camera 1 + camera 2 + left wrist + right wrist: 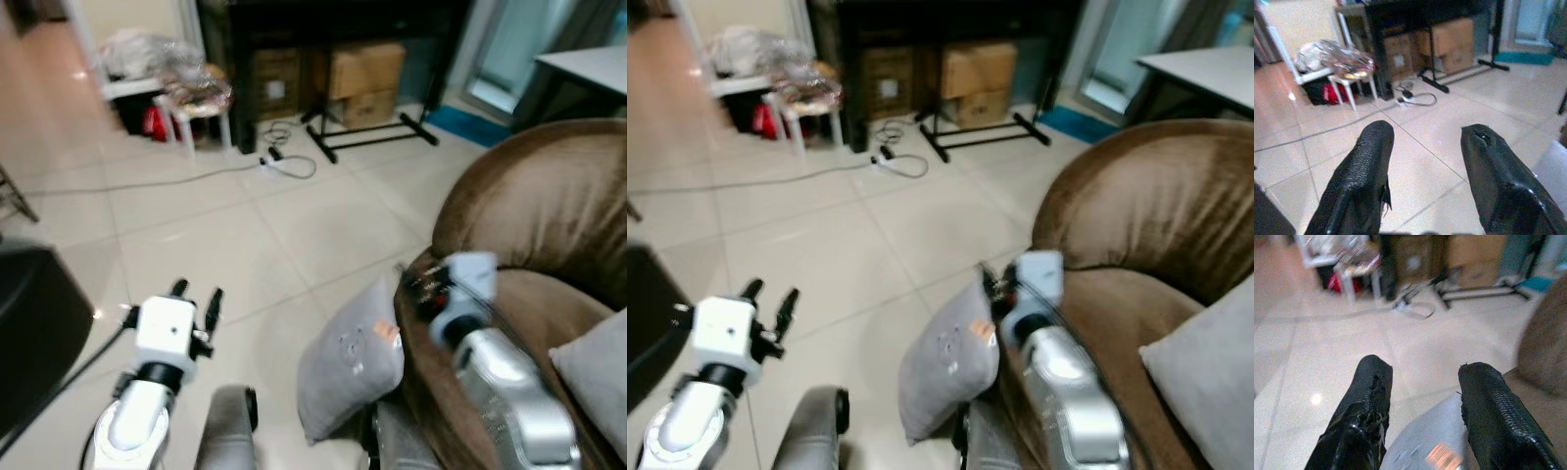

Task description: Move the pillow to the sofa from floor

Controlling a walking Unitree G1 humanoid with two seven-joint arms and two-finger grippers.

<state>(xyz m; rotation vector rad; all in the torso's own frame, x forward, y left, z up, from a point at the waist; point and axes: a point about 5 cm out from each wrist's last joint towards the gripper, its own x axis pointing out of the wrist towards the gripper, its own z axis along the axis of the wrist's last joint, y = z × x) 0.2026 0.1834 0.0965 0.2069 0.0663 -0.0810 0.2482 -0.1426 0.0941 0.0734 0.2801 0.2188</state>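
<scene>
The left gripper [196, 291] hovers over the tiled floor [225, 235], fingers spread wide and empty. One grey pillow [353, 357] stands on the floor against the brown sofa [549, 215]; a second cushion [598, 377] lies on the seat. The right gripper [1422, 377] gapes empty just above the pillow, which its wrist view shows between its fingers.

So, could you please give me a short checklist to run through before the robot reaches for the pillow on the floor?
1. Pillow located: ok. The grey pillow stands on the tiled floor, leaning against the brown sofa.
2. Right gripper open: ok. Its jaws stand apart, just above the pillow's top edge.
3. Left gripper open: ok. It is out over bare floor, apart from the pillow.
4. Pillow gripped: not ok. Neither gripper holds it yet.
5. Room on the sofa: cannot tell. Another grey cushion lies on the seat, and the rest is partly hidden by the right arm.
</scene>
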